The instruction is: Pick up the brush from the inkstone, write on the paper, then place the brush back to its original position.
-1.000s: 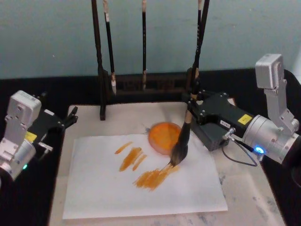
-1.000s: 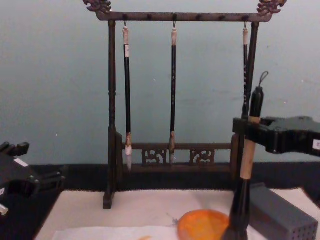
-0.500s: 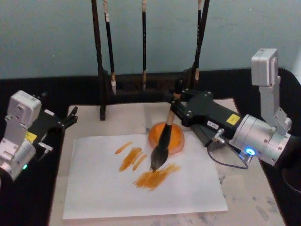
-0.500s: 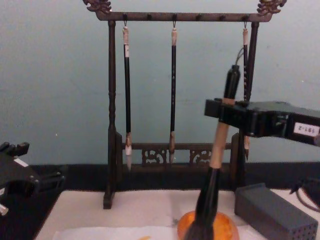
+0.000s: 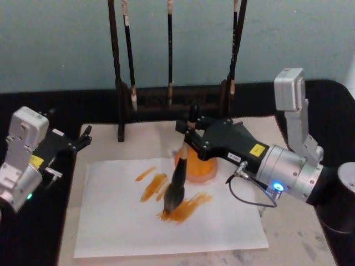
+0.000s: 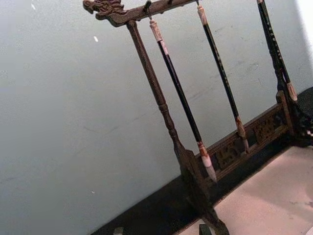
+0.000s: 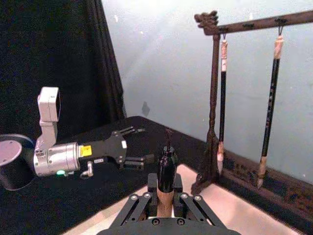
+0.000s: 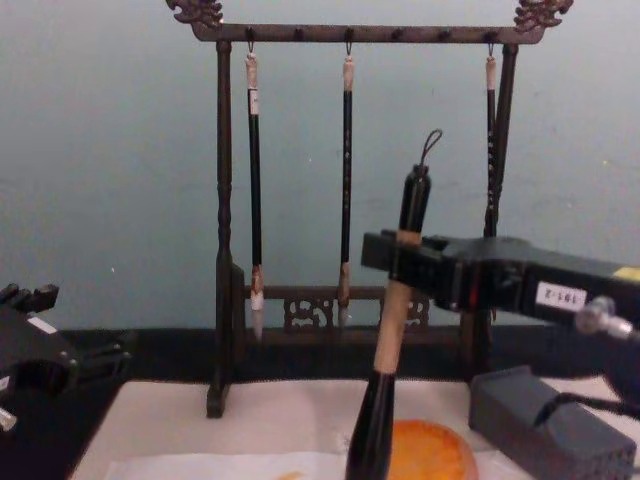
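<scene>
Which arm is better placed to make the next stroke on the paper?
Right. The right gripper is shut on the brush, tuft over the paper; the left gripper sits open, off the paper.

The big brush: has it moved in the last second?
Yes. The brush, in the right gripper, swept toward the robot's left: from the right edge of the inkstone to left of it. The left gripper sits parked at far left.

wall (image 5: 66,44): plain pale teal, evenly lit | surface (image 5: 66,108): black cover up to far edge | curtain (image 7: 54,54): black, beside wall
</scene>
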Motion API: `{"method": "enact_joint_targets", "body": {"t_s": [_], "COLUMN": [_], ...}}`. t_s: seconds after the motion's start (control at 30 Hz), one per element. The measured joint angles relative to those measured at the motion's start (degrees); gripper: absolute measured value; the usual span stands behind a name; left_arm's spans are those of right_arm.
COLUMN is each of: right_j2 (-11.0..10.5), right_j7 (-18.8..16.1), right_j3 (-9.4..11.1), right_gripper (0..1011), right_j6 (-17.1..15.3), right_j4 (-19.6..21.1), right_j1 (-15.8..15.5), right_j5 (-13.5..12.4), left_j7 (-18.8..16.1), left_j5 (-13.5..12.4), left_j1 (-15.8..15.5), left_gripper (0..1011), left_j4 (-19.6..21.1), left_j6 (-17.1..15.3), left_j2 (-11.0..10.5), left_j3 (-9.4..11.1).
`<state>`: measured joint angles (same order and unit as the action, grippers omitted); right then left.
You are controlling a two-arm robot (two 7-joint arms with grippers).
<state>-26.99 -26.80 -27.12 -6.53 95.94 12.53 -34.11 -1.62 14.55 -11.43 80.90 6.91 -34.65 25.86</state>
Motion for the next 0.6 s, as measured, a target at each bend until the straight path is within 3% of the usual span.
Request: {"method": "enact_joint_targets", "body": {"t_s": [0.33,0.6], "right_j2": [-0.36,-0.86], "right_j7": [0.46,1.72], "right_j3": [-0.56,0.84], "right_gripper": [176,176], "right_j6": [0.17,0.10], "right_j4": [-1.07,-1.53], "right_j1": [-0.02,-0.50], "right_j5": [0.21,0.19], "left_j7": [0.00,0.00], "left_j5": [0.00,0.00], "left_j1": [0.00,0.00], "left_gripper": [1001,1001], "left_j4": [0.00,0.00], "left_j6": [0.00,0.00], "left_j2": [0.00,0.00], "left_j3": [0.00,0.00]}}
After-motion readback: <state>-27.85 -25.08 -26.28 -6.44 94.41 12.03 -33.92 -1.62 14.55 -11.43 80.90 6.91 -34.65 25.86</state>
